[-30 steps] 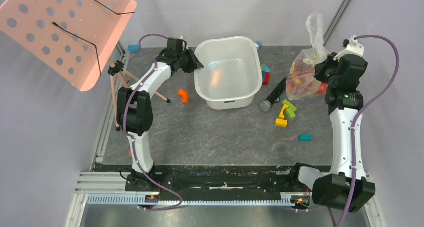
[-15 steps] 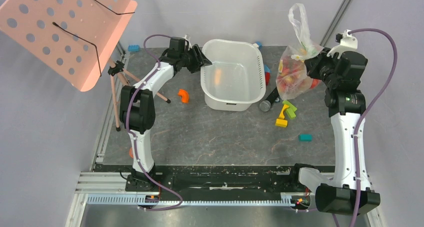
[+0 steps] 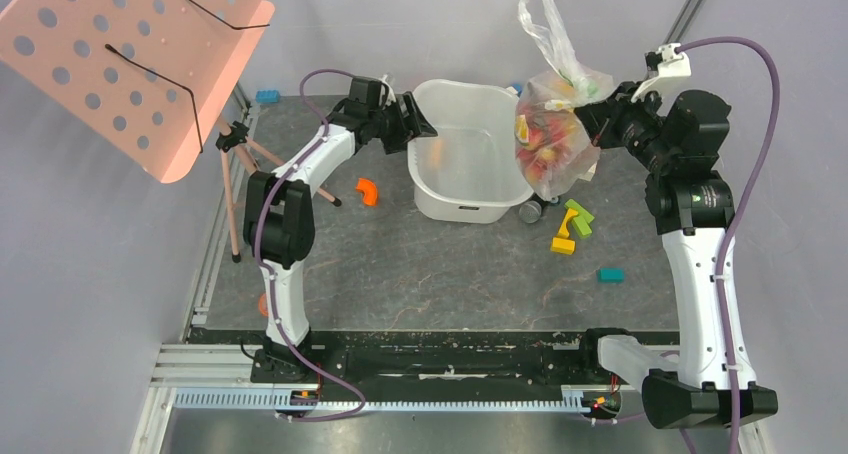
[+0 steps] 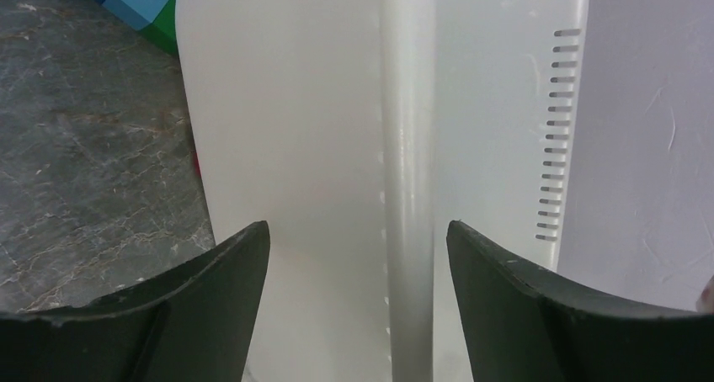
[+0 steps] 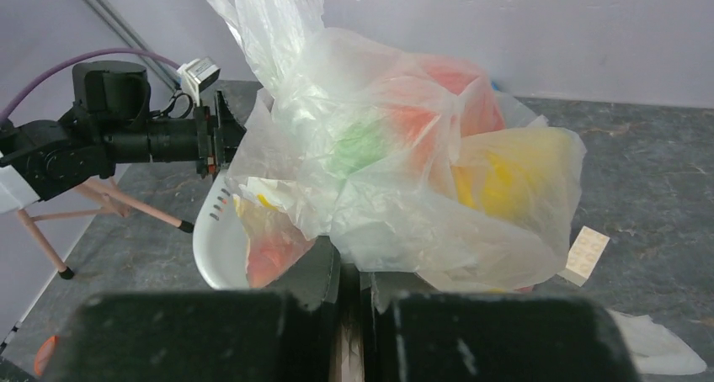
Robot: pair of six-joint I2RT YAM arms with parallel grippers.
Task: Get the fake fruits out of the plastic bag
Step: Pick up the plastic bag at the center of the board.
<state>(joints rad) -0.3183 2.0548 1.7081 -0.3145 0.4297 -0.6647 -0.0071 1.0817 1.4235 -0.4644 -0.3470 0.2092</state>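
Jaws of the right pincer [image 5: 352, 315] are pressed together on a fold of the plastic bag [image 5: 396, 205], holding it in the air. The fake fruits [image 5: 505, 176] are all still inside it, showing as red, yellow and green shapes through the crinkled film. A second ago this bag already hung in the air at about 2 o'clock, well to the right of the white basin [image 3: 470, 210]. It has since been lifted higher and carried leftward, and in the top view it hangs at about 1 o'clock against the basin's right rim, one loop handle sticking up above it. The left pincer [image 4: 358, 230], at 11 o'clock on the basin's left side, was nearly closed a second ago and now stands wide open. Its two dark fingers straddle the basin's rim, with a gap on either side. The basin itself has slid a little to the right and turned slightly since then. Farther out nothing has moved. The orange curved piece [image 3: 368, 191] lies at 10 o'clock, the coloured blocks [image 3: 570, 229] lie at 3 o'clock just below the hanging bag, and the pink perforated panel [image 3: 130, 64] stands at the far left.
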